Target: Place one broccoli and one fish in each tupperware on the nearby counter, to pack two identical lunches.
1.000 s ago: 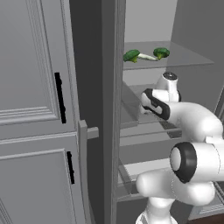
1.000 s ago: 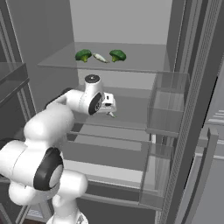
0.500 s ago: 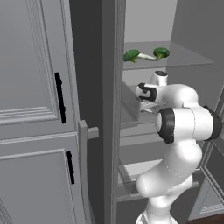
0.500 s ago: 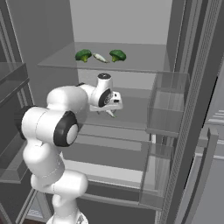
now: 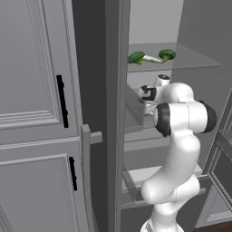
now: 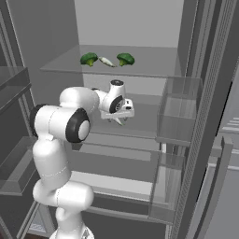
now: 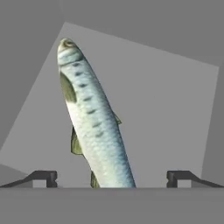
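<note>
Reaching into the open fridge, the white arm point(image 6: 63, 126) bends at its elbow and holds its gripper point(image 6: 120, 116) over the middle glass shelf point(image 6: 140, 126), below the top shelf point(image 6: 154, 69). In the hand view the gripper's two dark fingertips point(image 7: 43, 176) stand wide apart — open, with nothing clamped between them — and a silvery-blue fish point(image 7: 94, 124) lies in the gap between them without touching either one. The fish is spotted along its back, its head pointing away from the hand, and it rests on a pale grey surface whose far edge and corners show around it.

Up on the top shelf two heads of broccoli point(image 6: 88, 59) lie side by side near the shelf's middle, the second point(image 6: 125, 59) to the right, with a small pale thing point(image 6: 106, 61) between them — too small to make out. Clear door bins point(image 6: 177, 112) hang at the right, and a grey panelled cabinet door point(image 5: 34, 90) with black handles point(image 5: 61, 100) stands at the left.
</note>
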